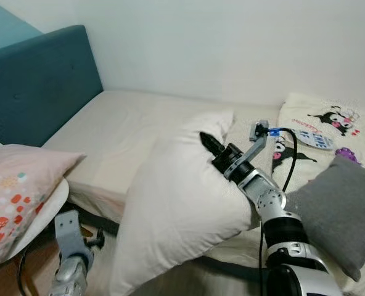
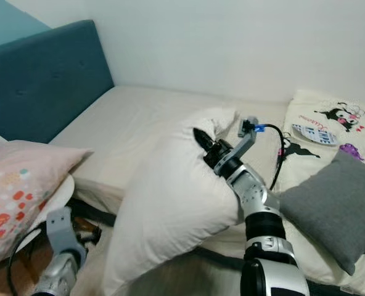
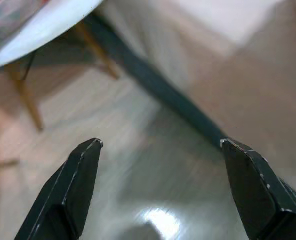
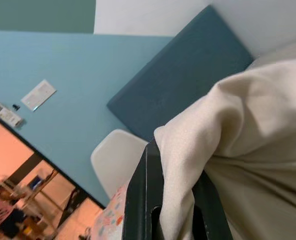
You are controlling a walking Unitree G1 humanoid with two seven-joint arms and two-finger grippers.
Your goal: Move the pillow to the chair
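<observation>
Gripping a fold near the top of the big cream pillow [image 1: 176, 203], the right pincer [image 1: 208, 143] holds it up over the near edge of the bed [image 1: 127, 123], its lower end hanging toward the floor. A grey cushion [image 1: 343, 209] lies to the right; a pink patterned pillow [image 1: 13, 191] rests on the white chair [image 1: 50, 206] at far left, with the left arm low beside it.

Left wrist view: the left pincer [image 3: 160, 150] hangs spread wide over the floor [image 3: 138, 190], holding nothing.

Right wrist view: the black fingers [image 4: 143, 200] are clamped on bunched cream fabric, the blue headboard [image 4: 188, 75] behind.
</observation>
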